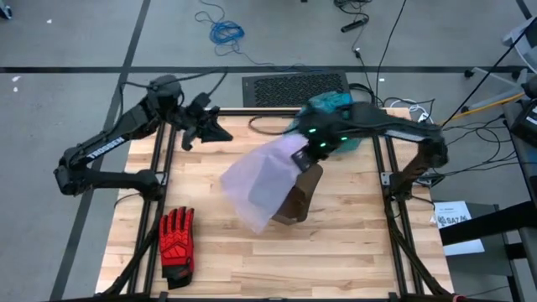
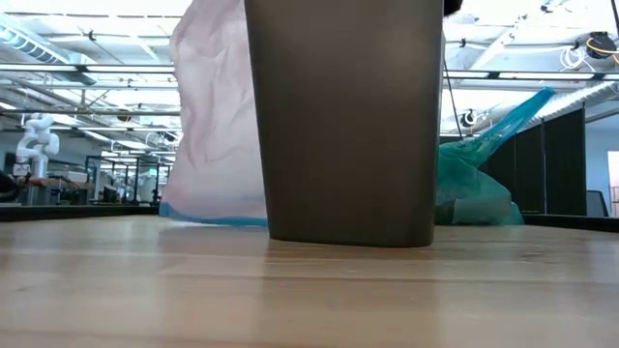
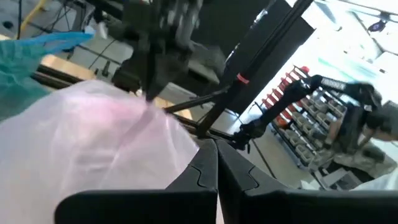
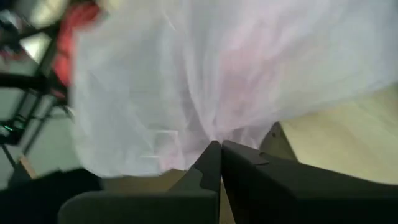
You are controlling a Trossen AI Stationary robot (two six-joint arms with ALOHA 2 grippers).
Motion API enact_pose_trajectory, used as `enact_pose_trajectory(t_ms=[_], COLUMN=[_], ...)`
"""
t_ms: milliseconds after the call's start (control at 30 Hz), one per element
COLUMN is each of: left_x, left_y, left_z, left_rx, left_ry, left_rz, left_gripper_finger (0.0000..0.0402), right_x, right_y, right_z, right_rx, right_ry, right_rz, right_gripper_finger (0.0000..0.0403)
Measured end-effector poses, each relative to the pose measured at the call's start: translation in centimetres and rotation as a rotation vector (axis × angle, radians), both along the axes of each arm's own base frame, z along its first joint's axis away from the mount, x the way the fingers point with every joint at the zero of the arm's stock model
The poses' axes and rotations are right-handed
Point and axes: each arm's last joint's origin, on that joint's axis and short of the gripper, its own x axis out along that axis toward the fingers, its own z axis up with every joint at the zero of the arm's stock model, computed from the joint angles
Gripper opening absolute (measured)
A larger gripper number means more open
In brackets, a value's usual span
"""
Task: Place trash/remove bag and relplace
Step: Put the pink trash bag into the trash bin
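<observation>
- Desk (image 1: 352, 243): wooden top carrying everything; a red glove (image 1: 177, 235) lies at 7 o'clock.
- Lilac bag (image 1: 260, 180): hangs billowed at the centre, beside the bin's mouth rather than in it.
- Bin (image 1: 300, 197): dark, just right of centre; from above I cannot tell if it stands straight.
- Teal bag (image 1: 331, 113): the old liner, bunched at 1 o'clock, already off the bin.
- Right hand (image 1: 304, 155): fingers pressed together, pinching the lilac bag's film above the bin. To do this well, carry the bag's open rim squarely over the bin's mouth before letting go.
- Left hand (image 1: 216, 132): at 11 o'clock, closed, empty.
- Trash: none visible, possibly inside the teal bag.
</observation>
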Motion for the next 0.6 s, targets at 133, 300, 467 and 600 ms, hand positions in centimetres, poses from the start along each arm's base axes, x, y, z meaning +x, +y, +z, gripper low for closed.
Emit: enact_pose_trajectory(t_ms=[133, 300, 467, 600], left_x=[0.6, 2.0, 4.1, 5.9], left_y=[0.1, 0.7, 1.1, 0.8], left_z=[1.6, 3.5, 3.9, 3.3], left_rx=[0.062, 0.105, 0.095, 0.079], left_ry=[-0.048, -0.085, -0.074, -0.051], left_rz=[-0.007, -0.014, -0.047, -0.096], left_gripper_finger=[0.0, 0.0, 0.0, 0.0], right_x=[-3.9, -7.1, -6.5, -5.4], right_y=[0.7, 1.0, 1.6, 2.4], right_z=[3.6, 5.5, 4.0, 1.6], right_rx=[-0.075, -0.186, -0.212, -0.214], right_ry=[-0.087, -0.061, 0.041, 0.143], right_rz=[-0.069, -0.154, -0.085, -0.036], right_gripper_finger=[0.0, 0.0, 0.0, 0.0])
